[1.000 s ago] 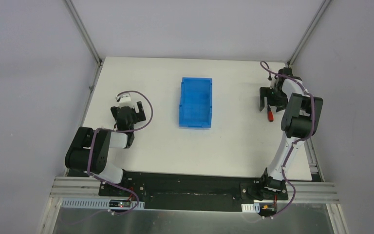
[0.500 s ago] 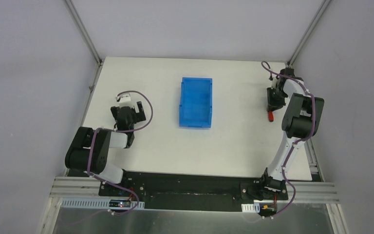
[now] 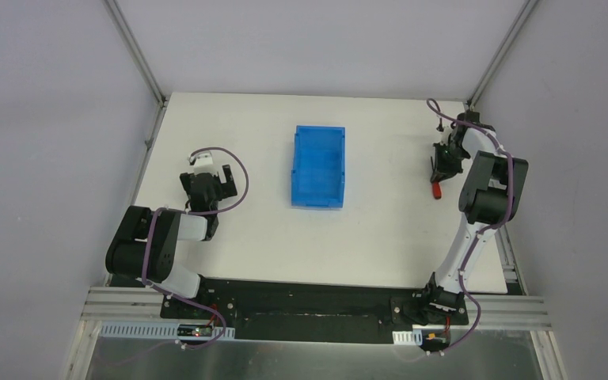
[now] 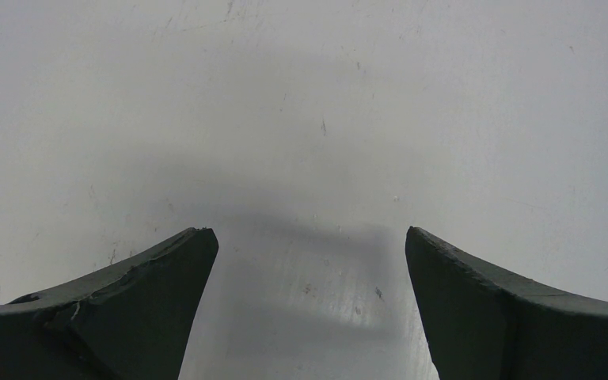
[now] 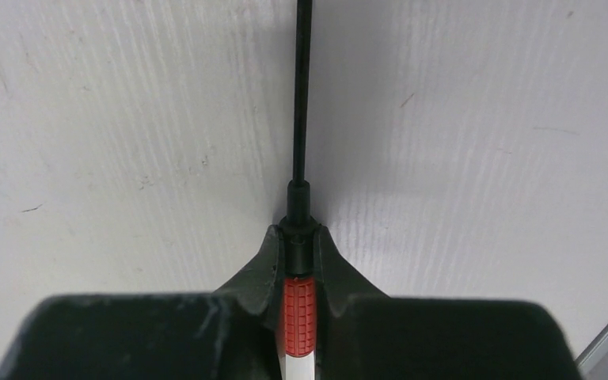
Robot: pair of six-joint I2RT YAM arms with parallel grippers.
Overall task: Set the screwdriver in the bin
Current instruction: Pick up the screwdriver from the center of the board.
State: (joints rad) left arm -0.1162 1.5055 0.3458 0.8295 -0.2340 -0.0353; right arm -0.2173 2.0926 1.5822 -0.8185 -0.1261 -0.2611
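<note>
Right tool (image 5: 297,237) is clenching screwdriver (image 5: 301,119) at its handle's front end, on desk's (image 3: 380,229) right side, well apart from bin (image 3: 317,168); gripping that narrow end is risking swivel or slip during lifting.

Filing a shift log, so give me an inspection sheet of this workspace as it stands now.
Surface: white table, faint scuffs.
Job's things: red-handled screwdriver at far right, gripped by the handle; blue bin mid-table, nothing seen inside.
Clutter: nothing seen.
Grippers: right gripper shut on the screwdriver; left gripper open over bare table.
Cables: purple cables in loose loops.
Surroundings: grey walls, metal frame posts.
</note>
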